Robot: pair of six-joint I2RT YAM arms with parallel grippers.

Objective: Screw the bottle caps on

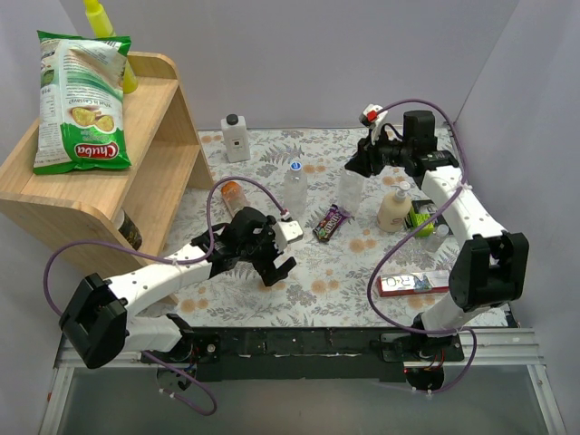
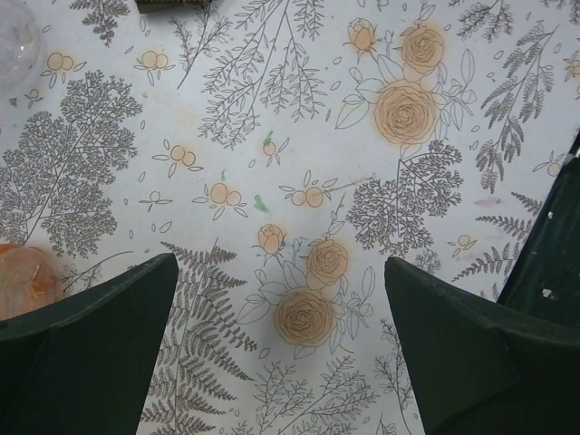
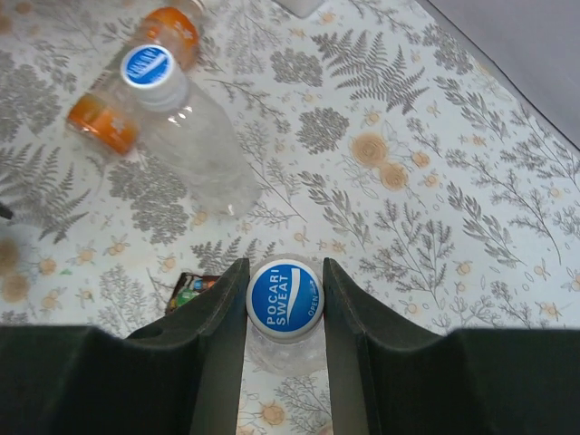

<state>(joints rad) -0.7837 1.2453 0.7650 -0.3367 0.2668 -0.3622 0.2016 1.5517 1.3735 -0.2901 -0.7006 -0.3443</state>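
- Grip: the right gripper (image 3: 285, 276) had its two dark fingers (image 3: 217, 353) pressed against opposite sides of the blue round plastic screw cap printed POCARI SWEAT (image 3: 285, 299). The cap sat on the mouth of the uncoloured see-through plastic bottle (image 1: 352, 188), near the middle of the flower-printed tablecloth (image 2: 272, 109).
- Technique, as a judgement: the wrist should stay in line with the neck, pressing down lightly while turning so the threads catch squarely. Any sideways pull could tip the bottle or cross-thread the cap, and nothing steadied its body.
- Support: the left gripper (image 2: 281, 267) hung with jaws wide apart over bare cloth, holding nothing, well apart from that bottle. It looked free to brace the body.
- Orientation: the bottle stood upright, its long axis vertical and its mouth pointing up at the wrist camera. The cap's printed face lay flat and looked level.
- Neighbours: a second clear plastic bottle (image 3: 195, 149) stood nearby with a blue cap on top, and a short orange bottle (image 1: 234, 195) was just beside it. Whether the orange one was capped could not be told.
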